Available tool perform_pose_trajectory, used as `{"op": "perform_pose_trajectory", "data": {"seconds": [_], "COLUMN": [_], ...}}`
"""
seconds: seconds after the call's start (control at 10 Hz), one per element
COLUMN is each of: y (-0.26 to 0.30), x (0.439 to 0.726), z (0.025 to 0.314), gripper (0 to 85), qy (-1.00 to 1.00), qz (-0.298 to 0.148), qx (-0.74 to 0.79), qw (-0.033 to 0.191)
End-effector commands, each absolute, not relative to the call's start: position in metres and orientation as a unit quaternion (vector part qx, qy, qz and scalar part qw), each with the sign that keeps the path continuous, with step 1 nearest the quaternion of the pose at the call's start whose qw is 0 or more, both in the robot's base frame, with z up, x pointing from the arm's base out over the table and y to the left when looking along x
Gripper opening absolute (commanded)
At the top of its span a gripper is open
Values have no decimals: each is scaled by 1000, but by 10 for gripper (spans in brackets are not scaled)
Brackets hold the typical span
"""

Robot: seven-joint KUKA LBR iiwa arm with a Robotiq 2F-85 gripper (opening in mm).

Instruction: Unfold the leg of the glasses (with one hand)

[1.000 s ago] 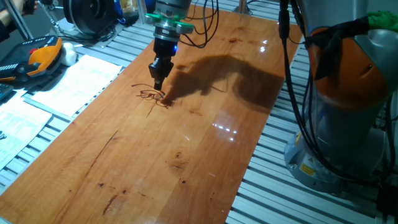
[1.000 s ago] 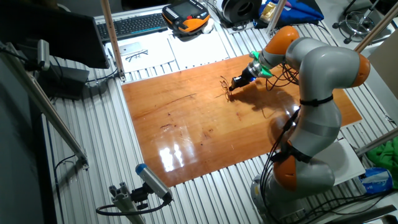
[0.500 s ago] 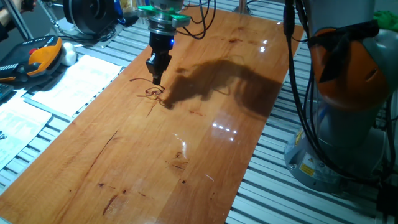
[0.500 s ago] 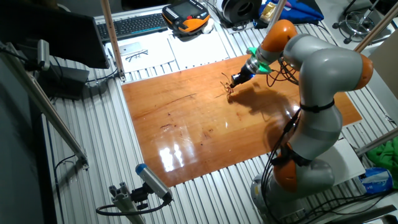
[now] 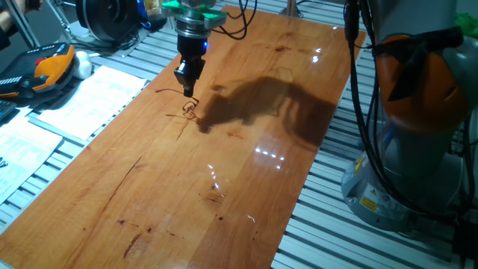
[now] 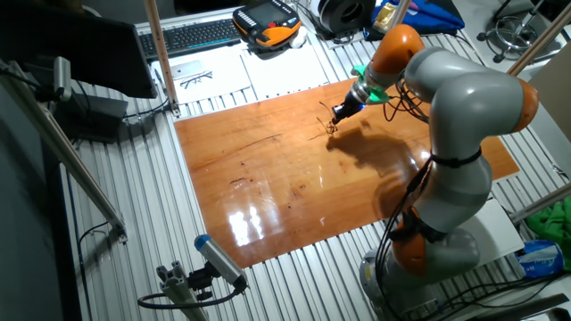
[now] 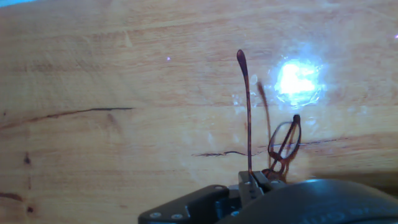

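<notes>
Glasses (image 7: 283, 146) of thin reddish-brown wire, light, springy and easily bent, hang tilted just over the glossy wooden tabletop (image 5: 246, 172), one leg jutting free. The small black two-finger hand (image 5: 189, 87) is clenched on the glasses near the hinge, probably the safest hold. White paper sheets (image 5: 82, 97) lie beside the tabletop, well apart from the hand.

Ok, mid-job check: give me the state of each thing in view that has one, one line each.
glasses: one leg swung out straight and pinched at its near end; frame hangs tilted, seemingly lifted off the table.
tool: shut on the glasses' leg, pointing down, blue light on.
wooden table: flat, glossy, scratched.
orange handheld controller: lying off the table, idle.
</notes>
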State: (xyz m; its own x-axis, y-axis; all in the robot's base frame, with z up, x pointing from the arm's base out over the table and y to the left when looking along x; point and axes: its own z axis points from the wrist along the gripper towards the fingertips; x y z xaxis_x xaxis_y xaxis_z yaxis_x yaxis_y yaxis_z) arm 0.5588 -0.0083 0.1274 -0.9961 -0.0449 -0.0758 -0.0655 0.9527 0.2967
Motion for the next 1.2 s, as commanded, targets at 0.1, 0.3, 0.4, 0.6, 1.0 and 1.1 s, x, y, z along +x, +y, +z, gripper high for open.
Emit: {"op": "perform_pose_trajectory", "data": {"seconds": [0.1, 0.3, 0.4, 0.6, 1.0, 1.1], "y": [-8, -7, -7, -7, -9, -8], "x": [559, 558, 557, 556, 555, 554], "z": [135, 146, 148, 151, 156, 158], "gripper": [0, 0, 0, 0, 0, 0], "qy": [991, 994, 994, 995, 994, 992], "qz": [127, 92, 85, 62, -9, -47], "qx": [-34, -44, -46, -53, -86, -103], "qw": [39, 42, 45, 52, 61, 64]}}
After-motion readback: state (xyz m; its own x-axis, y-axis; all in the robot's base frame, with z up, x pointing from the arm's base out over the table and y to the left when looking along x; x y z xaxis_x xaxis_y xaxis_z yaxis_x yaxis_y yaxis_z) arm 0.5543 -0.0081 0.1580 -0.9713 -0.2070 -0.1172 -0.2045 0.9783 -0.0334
